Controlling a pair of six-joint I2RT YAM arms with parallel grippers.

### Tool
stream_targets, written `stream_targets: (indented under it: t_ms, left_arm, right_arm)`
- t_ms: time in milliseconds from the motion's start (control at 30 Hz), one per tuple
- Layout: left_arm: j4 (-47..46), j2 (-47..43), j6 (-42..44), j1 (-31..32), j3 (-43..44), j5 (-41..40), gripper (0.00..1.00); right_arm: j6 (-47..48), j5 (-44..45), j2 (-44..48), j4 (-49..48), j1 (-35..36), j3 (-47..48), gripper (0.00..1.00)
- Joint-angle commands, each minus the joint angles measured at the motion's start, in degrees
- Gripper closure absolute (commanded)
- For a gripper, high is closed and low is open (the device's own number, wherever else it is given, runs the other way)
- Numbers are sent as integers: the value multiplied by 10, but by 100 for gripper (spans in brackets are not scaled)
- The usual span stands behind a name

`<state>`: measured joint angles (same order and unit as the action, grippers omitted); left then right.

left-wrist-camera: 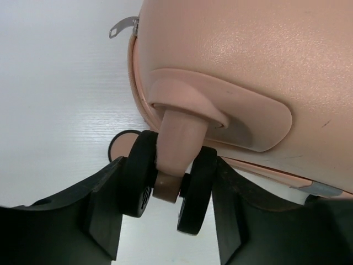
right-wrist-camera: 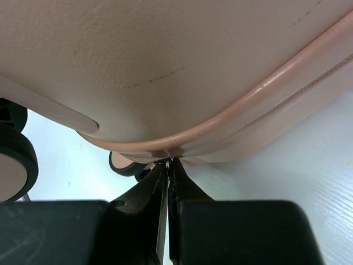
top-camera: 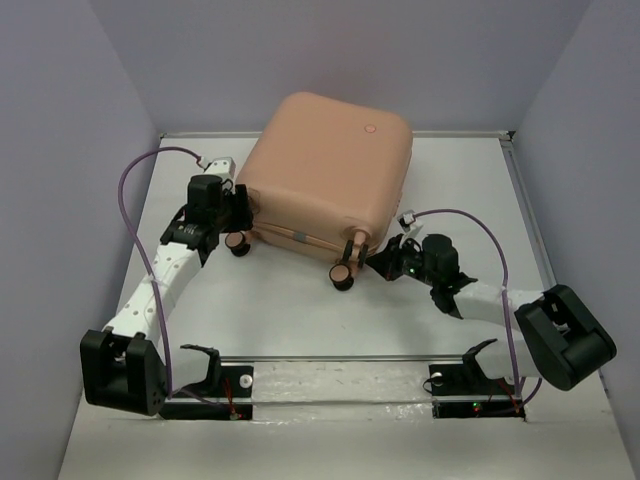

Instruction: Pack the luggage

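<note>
The left tool [left-wrist-camera: 170,185] is apparently clamping the twin black discs of a caster wheel [left-wrist-camera: 138,176] at the lower-left corner of the luggage [top-camera: 325,170], likely steadying it. The right tool [right-wrist-camera: 168,171], pressed shut, is nosing the glossy zipper seam [right-wrist-camera: 262,91] at lower right; whether it is pinching a pull is unclear. The closed, matte peach-pink shell is lying flat at upper centre on the white tabletop [top-camera: 300,320].

No lettering, number or brand name can be read in any view. The peach-pink hard-shell suitcase [top-camera: 330,175] bears one small round badge [top-camera: 369,128] on its upper shell, too small to make out (top view only).
</note>
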<state>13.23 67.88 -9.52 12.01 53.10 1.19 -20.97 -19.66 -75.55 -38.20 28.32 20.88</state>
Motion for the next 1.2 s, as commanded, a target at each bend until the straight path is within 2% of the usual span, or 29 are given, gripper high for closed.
stream_targets:
  t_ms: [0, 133, 200, 233, 367, 433, 467, 533, 600, 667, 700, 833, 933, 1000, 1033, 1067, 1100, 1167]
  left_arm:
    - [-28, 9, 4, 3, 19, 29, 59]
    - [-32, 5, 3, 3, 14, 49, 79]
    - [-37, 5, -1, 3, 13, 72, 91]
    - [-38, 4, -4, 3, 11, 84, 94]
    - [-56, -7, -30, 3, 4, 152, 94]
    - [-86, -18, -49, 3, -4, 195, 94]
    - [-95, -27, -71, 3, -11, 214, 94]
    - [-127, -37, -93, 3, -18, 227, 94]
    - [-150, -45, -122, 3, -23, 237, 94]
    - [-174, -48, -140, 3, -25, 244, 94]
    - [-191, -49, -157, 3, -26, 249, 94]
    - [-230, -61, -194, 4, -45, 256, 94]
    - [-238, -84, -204, 5, -69, 252, 94]
    - [-239, -109, -206, 5, -93, 248, 94]
    - [-239, -119, -208, 6, -103, 246, 94]
    - [-239, -135, -211, 6, -124, 246, 94]
    - [-240, -142, -214, 9, -135, 246, 94]
    - [-246, -157, -218, 22, -162, 244, 94]
  right_arm:
    - [-4, 23, 15, -84, -4, 3, 93]
    - [-23, 28, 16, -111, 2, -12, 93]
    - [-24, 51, 25, -109, 26, -15, 93]
    - [-22, 64, 29, -102, 37, -16, 93]
    - [-24, 152, 50, -87, 132, -24, 93]
    - [-35, 238, 58, -88, 171, -40, 93]
    - [-40, 300, 59, -87, 216, -44, 93]
    - [-50, 366, 57, -93, 262, -57, 93]
    - [-50, 453, 34, -122, 312, -60, 93]
    - [-44, 509, -16, -144, 385, -42, 93]
    - [-29, 572, -39, -160, 433, -33, 93]
    - [24, 648, -150, -244, 477, 20, 93]
    - [68, 665, -187, -257, 482, 59, 93]
    - [76, 638, -168, -277, 419, 50, 93]
    - [40, 542, -128, -222, 375, 42, 93]
    - [7, 485, -104, -198, 284, 43, 93]
    - [-6, 438, -88, -199, 256, 41, 93]
    - [42, 387, -46, -163, 209, 68, 93]
